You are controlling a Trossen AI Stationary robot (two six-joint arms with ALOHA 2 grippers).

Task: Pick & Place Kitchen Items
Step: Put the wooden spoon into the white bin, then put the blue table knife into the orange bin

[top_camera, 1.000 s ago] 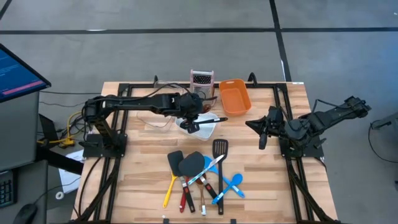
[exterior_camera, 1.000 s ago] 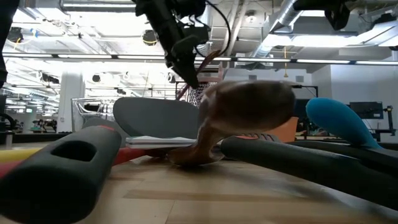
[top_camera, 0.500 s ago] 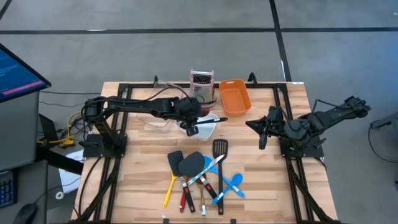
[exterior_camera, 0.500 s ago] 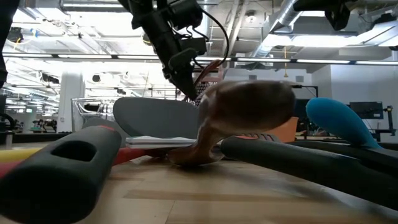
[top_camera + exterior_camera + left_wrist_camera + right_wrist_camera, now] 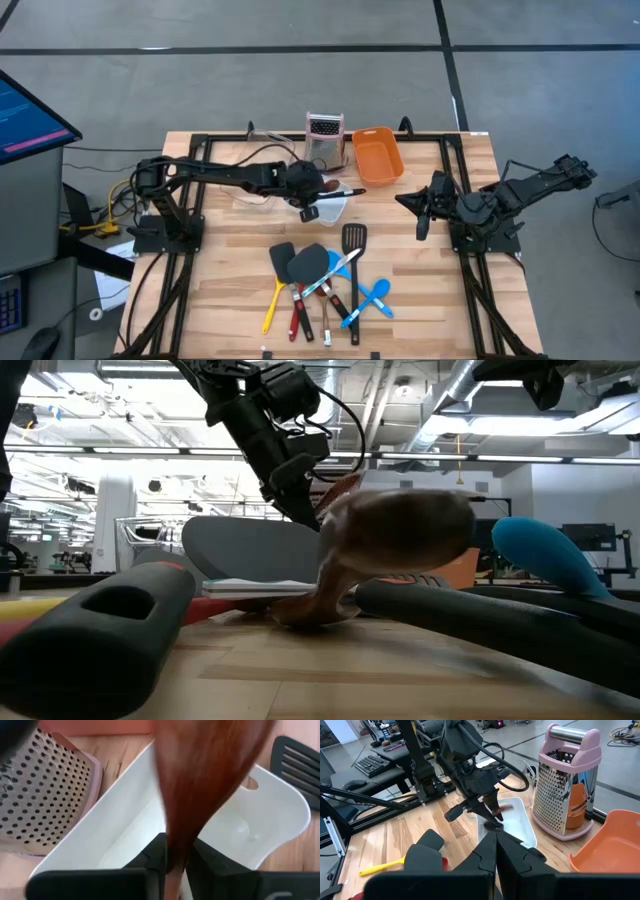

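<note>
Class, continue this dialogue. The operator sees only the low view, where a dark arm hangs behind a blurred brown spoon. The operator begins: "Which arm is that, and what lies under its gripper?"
Observer: It is the left gripper, above a white rectangular plastic tub.
Operator: Is it carrying anything?
Observer: A reddish-brown wooden tool shows right at it, over the tub's inside; I cannot tell whether it is gripped.
Operator: And the other arm?
Observer: The right gripper waits shut near the table's right side.
</note>
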